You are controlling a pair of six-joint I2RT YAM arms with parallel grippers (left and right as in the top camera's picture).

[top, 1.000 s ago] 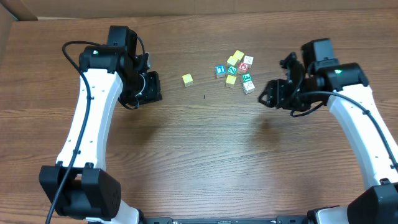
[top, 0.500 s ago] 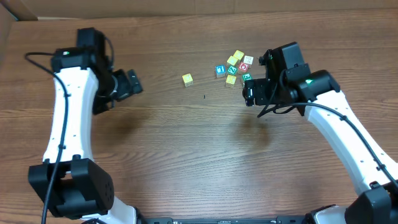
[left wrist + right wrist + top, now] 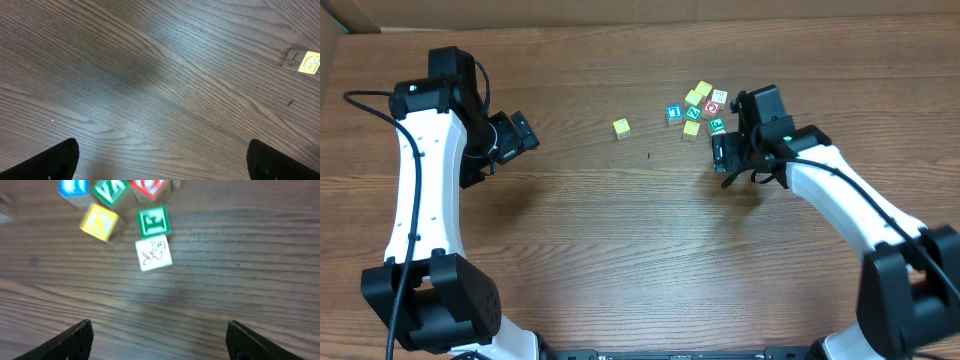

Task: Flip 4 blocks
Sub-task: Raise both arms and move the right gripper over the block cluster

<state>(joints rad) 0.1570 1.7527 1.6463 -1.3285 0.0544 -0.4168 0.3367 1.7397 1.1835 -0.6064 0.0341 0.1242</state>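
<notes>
R gripper [image 3: 161,341] hangs low over the brown wood-grain table [image 3: 640,250], fingers spread wide w/ nothing between them, just short of the whitish-cream wooden cube w/ a line drawing on top [image 3: 154,254]. I read that cube as the one to flip now. It sits at the near edge of the cluster, touching or almost touching the green-faced wooden cube printed "E" [image 3: 153,221], w/ a yellow-faced wooden cube [image 3: 99,221] close by on the other side. To do it well I'd centre the fingers on the cream cube's two free side faces, come straight down so neither tip clips the green one, pinch lightly, lift clear, roll the wrist, then set it down on bare wood apart from the pile. The risk is nudging neighbours & scrambling faces. L gripper [image 3: 162,160] is also spread wide & empty, well apart from a lone yellow wooden cube [image 3: 621,127] sitting on its own left of the cluster. Containers: none in view, so all cubes lie loose on the tabletop.
</notes>
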